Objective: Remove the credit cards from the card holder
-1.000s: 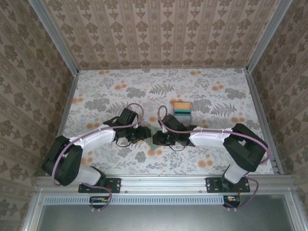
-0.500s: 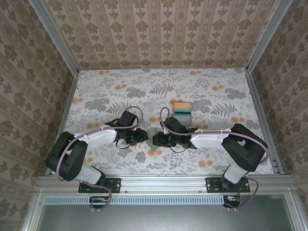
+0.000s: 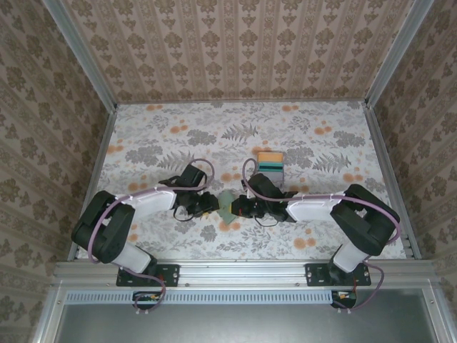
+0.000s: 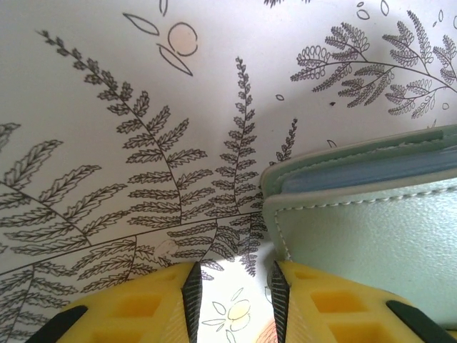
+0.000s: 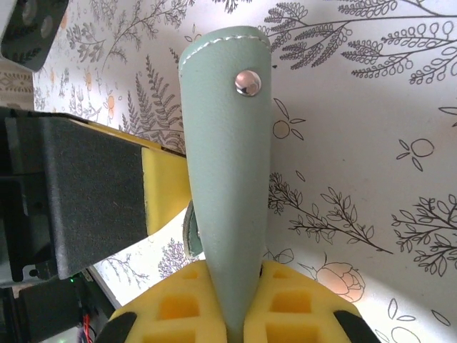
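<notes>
Far half of the floral-patterned table (image 3: 178,121): open, wide passage for either arm.

Near centre: crowded. Left gripper (image 3: 211,204) and right gripper (image 3: 239,207) face each other, with the flat sage-green stitched card holder (image 3: 227,205) pinched in the right one's jaws and filling the space between.

Stack of orange and teal cards (image 3: 270,163) lies just beyond the right arm's wrist, in the way of a low sweep.

Left gripper's yellow fingers (image 4: 136,307) are parted, bare cloth in the gap.

Wallpapered walls (image 3: 235,50) close three sides.
</notes>
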